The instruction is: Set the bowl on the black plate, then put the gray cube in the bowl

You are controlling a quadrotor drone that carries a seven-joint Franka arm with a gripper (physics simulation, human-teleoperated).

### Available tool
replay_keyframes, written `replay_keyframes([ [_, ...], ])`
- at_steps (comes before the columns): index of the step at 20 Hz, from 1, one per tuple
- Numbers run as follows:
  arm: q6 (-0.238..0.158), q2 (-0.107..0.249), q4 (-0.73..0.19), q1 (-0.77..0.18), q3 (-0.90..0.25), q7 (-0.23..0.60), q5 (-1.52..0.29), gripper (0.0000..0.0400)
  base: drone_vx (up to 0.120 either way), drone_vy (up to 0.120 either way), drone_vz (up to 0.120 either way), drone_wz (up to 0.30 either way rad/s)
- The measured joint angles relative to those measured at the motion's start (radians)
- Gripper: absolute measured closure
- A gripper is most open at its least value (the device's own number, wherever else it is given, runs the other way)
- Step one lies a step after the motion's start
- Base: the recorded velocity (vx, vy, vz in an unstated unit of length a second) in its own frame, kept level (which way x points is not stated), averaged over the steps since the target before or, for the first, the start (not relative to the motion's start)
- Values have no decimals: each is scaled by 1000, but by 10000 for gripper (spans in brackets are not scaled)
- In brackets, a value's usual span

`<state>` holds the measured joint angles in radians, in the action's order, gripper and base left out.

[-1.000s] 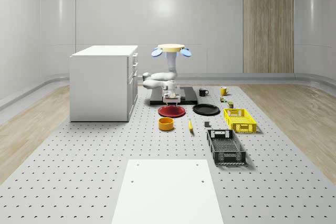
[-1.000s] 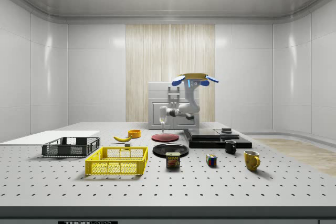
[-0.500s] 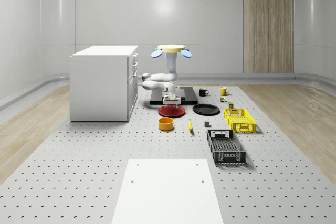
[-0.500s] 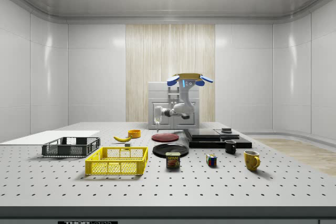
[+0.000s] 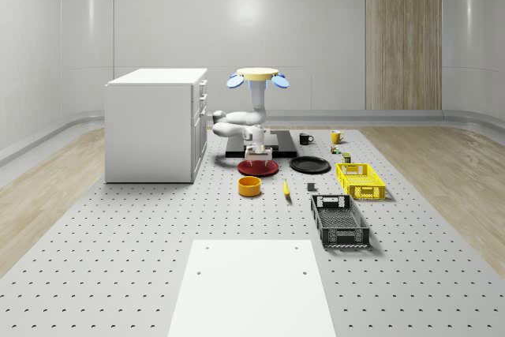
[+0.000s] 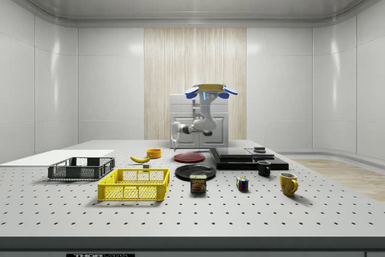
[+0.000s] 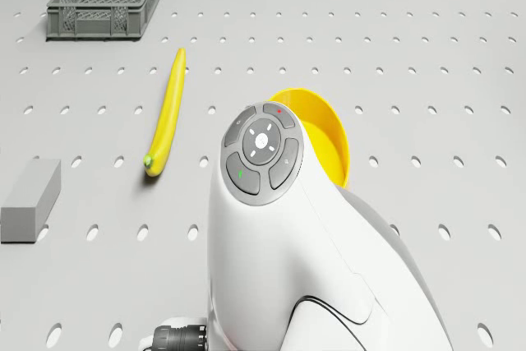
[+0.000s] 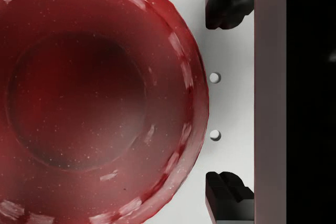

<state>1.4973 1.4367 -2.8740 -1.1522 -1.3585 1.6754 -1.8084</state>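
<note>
Since the earlier frames our drone [image 5: 257, 76] has drifted toward the side view's left and hovers near the red plate [image 5: 258, 167]. The bowl [image 5: 250, 186] sits on the counter [image 5: 158, 226] just beyond, well apart from the black plate [image 5: 309, 165]. Our gripper [image 8: 227, 98] hangs spread wide and empty above the red plate's rim.

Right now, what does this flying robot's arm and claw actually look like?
The drone is a flat pale-yellow disc with blue rotor pods. A glossy white, rounded arm of jointed segments hangs below it. In the drone view the arm's grey round cap has small buttons with red and green dots. The gripper has two dark, blocky fingertips.
</note>
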Motion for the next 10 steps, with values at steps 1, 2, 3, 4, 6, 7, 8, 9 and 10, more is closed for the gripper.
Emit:
replay_keyframes([
  [1,2,2,0,-1,0,0,1,0,120,0,0,0],
  [2,4,4,0,-1,-1,1,2,0,120,0,0,0],
  [3,6,7,0,-2,-1,1,3,0,120,0,0,0],
  [4,8,9,0,-2,-2,2,4,0,120,0,0,0],
  [6,12,13,1,-3,-2,3,5,0,120,0,0,0],
  [7,14,15,1,-3,-3,3,6,0,120,0,0,0],
  [8,16,17,1,-4,-3,3,7,0,120,0,0,0],
  [9,18,19,1,-4,-3,4,8,0,120,0,0,0],
  [10,20,21,1,-5,-4,4,9,0,120,0,0,0],
])
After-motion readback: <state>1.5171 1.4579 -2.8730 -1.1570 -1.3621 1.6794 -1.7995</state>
